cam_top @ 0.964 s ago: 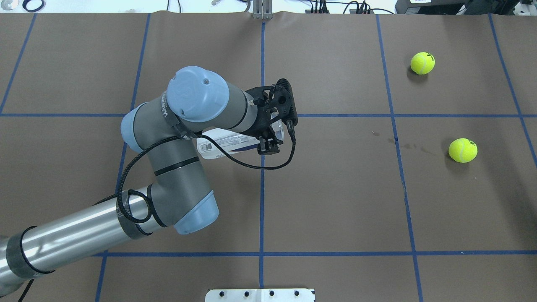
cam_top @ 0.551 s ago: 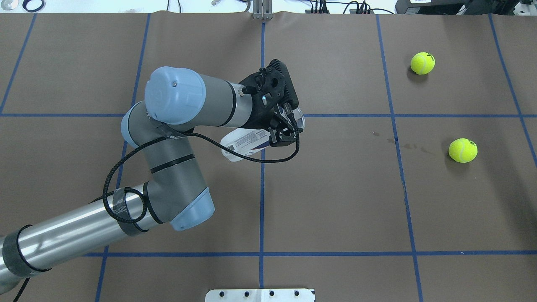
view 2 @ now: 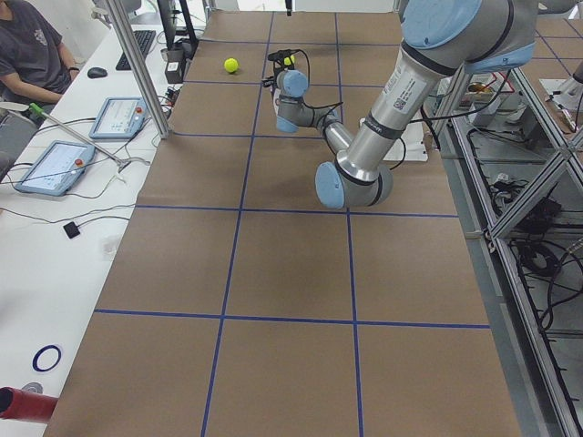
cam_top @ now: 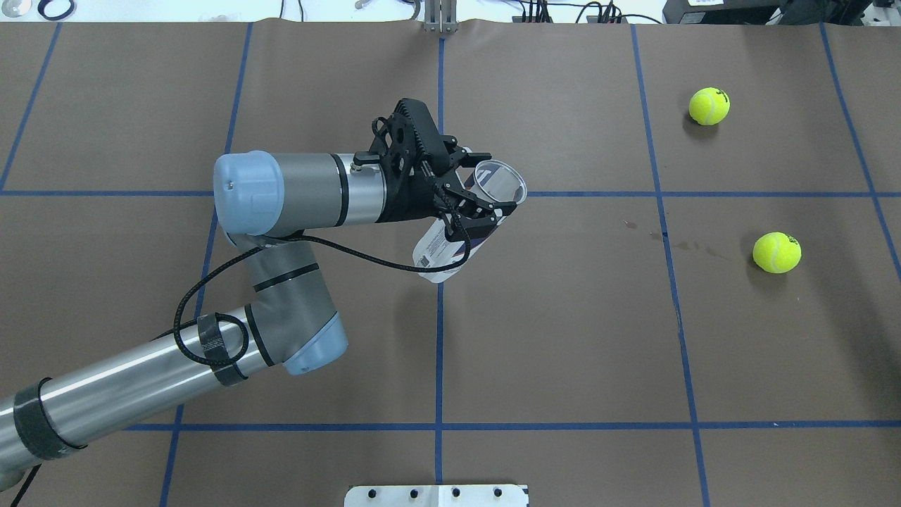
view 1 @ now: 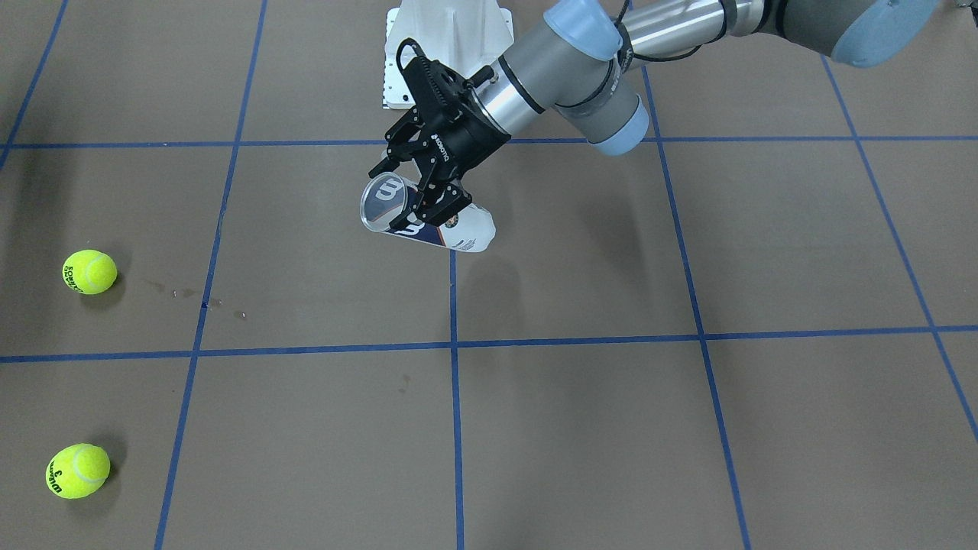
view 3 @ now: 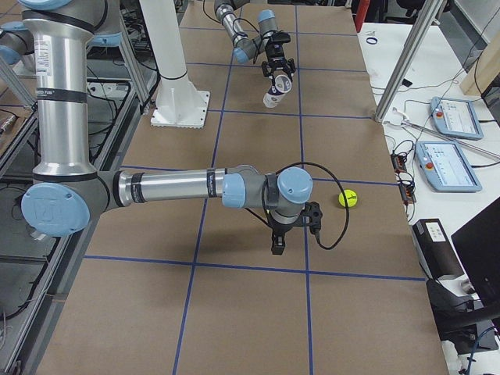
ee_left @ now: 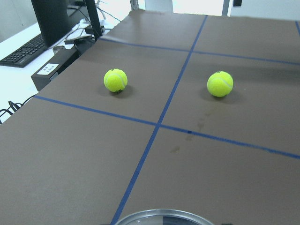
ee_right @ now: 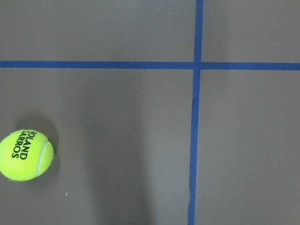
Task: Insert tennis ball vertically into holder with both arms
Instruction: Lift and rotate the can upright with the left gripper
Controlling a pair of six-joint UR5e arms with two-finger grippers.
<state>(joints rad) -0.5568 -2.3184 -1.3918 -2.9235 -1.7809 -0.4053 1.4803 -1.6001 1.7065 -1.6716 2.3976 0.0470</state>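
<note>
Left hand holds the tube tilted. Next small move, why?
Probably rotate the left hand until the clear plastic tennis-ball tube with white and navy label stands upright: it's held tilted, mouth aimed sideways-up, so nothing could drop straight in.

Grey-silver arms, lt-blue caps, blk bands, blk jaws.

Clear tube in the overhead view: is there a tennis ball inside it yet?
No, the holder is empty; the tennis balls lie on the table.
</note>
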